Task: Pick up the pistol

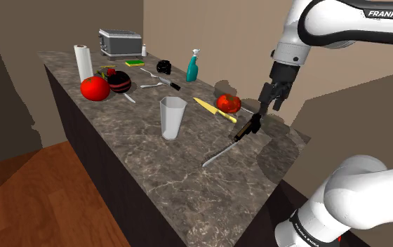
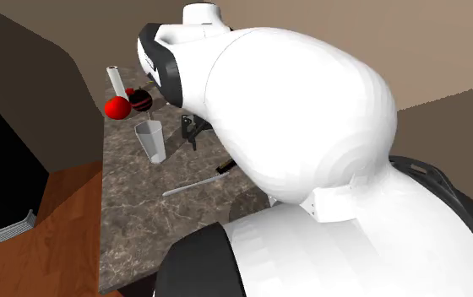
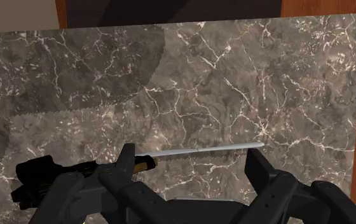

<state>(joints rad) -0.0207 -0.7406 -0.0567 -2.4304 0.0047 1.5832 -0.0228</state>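
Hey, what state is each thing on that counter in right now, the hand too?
hand: open, holding nothing.
pistol: lying on the counter, ungripped.
long knife: lying flat.
glass: upright.
paper towel roll: standing upright.
spray bottle: upright.

Veined marble counter [image 1: 174, 158] (matt black pistol [image 3: 40, 173])

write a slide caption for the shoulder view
Open gripper poised over a black pistol lying beside a long knife on a cluttered marble counter.
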